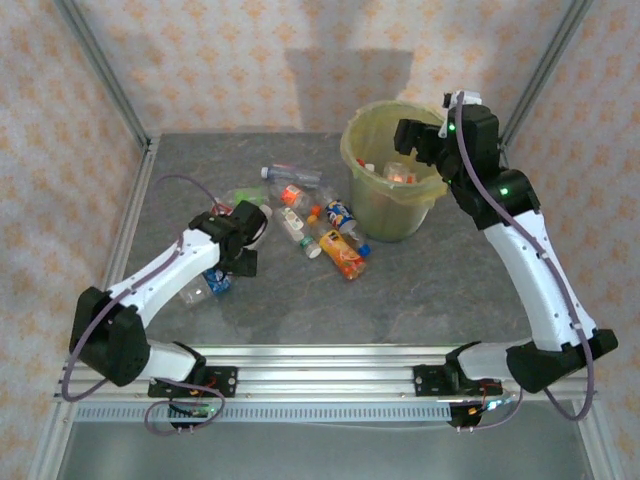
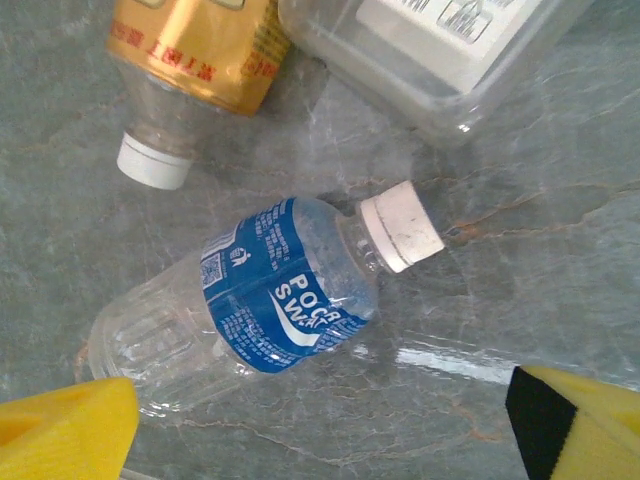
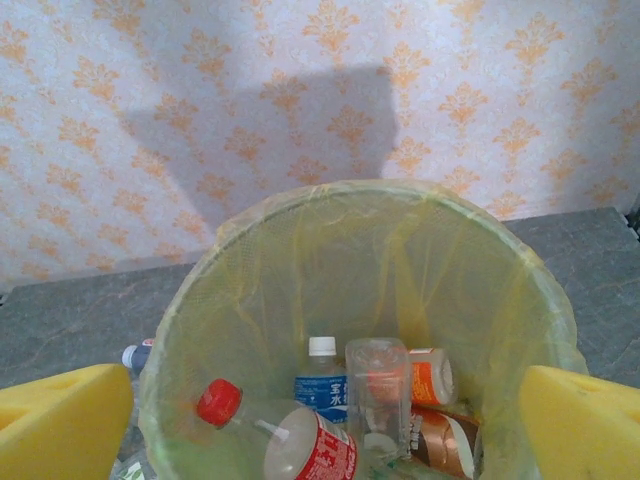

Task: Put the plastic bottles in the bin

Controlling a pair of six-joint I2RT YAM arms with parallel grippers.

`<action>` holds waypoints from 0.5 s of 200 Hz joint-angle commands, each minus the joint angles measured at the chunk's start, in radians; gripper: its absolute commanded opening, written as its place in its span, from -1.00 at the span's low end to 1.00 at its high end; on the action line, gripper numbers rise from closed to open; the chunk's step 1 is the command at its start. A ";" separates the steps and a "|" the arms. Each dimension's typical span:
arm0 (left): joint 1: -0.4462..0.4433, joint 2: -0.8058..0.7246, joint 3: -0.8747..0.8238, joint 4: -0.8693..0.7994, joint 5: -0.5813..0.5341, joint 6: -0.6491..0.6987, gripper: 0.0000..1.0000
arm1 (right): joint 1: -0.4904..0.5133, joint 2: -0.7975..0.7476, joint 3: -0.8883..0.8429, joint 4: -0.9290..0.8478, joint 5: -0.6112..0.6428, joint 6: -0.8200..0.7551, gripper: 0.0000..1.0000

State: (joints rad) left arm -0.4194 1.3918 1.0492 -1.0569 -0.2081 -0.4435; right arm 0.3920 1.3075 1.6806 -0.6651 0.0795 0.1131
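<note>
The bin (image 1: 385, 215), lined with a yellow-green bag, stands at the back right of the table. My right gripper (image 1: 415, 150) hovers over its mouth, open with nothing between its fingers (image 3: 65, 425). Inside the bin (image 3: 300, 270) lie several plastic bottles: a red-labelled one (image 3: 315, 450), a blue-labelled one (image 3: 322, 385) and a clear one (image 3: 378, 395). More bottles (image 1: 300, 215) lie scattered left of the bin. My left gripper (image 1: 240, 235) is low over them and open. A blue-labelled bottle (image 2: 270, 300) with a white cap lies on the table just beyond its yellow fingers (image 2: 65, 430).
A gold-labelled bottle (image 2: 190, 60) and a clear squarish bottle (image 2: 440, 50) lie just past the blue one. An orange-labelled bottle (image 1: 343, 253) lies close to the bin's base. Metal frame posts (image 1: 105, 75) and patterned walls close in the grey table (image 1: 430, 290).
</note>
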 commanded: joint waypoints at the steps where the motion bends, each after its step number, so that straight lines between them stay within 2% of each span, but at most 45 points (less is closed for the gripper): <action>1: 0.033 0.023 -0.023 0.009 0.001 0.016 1.00 | 0.003 -0.029 -0.022 0.016 0.005 0.014 0.98; 100: 0.136 0.097 -0.094 0.089 0.074 -0.029 1.00 | 0.002 -0.062 -0.048 0.035 0.022 0.012 0.98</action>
State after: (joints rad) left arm -0.3012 1.4841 0.9741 -1.0050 -0.1658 -0.4492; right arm 0.3920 1.2724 1.6463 -0.6567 0.0822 0.1165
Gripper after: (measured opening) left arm 0.998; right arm 0.990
